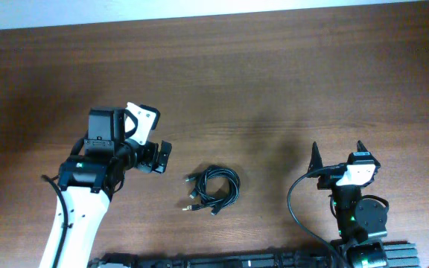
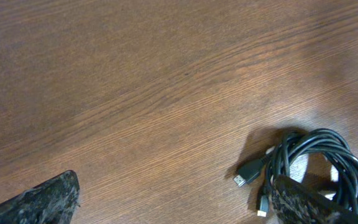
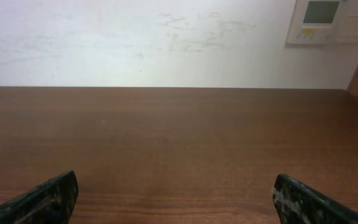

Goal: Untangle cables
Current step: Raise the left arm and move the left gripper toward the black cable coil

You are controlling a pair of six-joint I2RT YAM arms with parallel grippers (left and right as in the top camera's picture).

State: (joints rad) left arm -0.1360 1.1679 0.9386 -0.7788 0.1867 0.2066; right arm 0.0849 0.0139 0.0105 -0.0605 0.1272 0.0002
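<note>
Since the cables lie coiled near the left gripper, at about its four o'clock from overhead, that arm is nearer than the right gripper well off toward three o'clock — both spread wide, holding nothing.

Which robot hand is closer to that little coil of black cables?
Left. The left gripper is just to the image-left of the cables, jaws open. The right gripper sits farther off on their other side.
</note>
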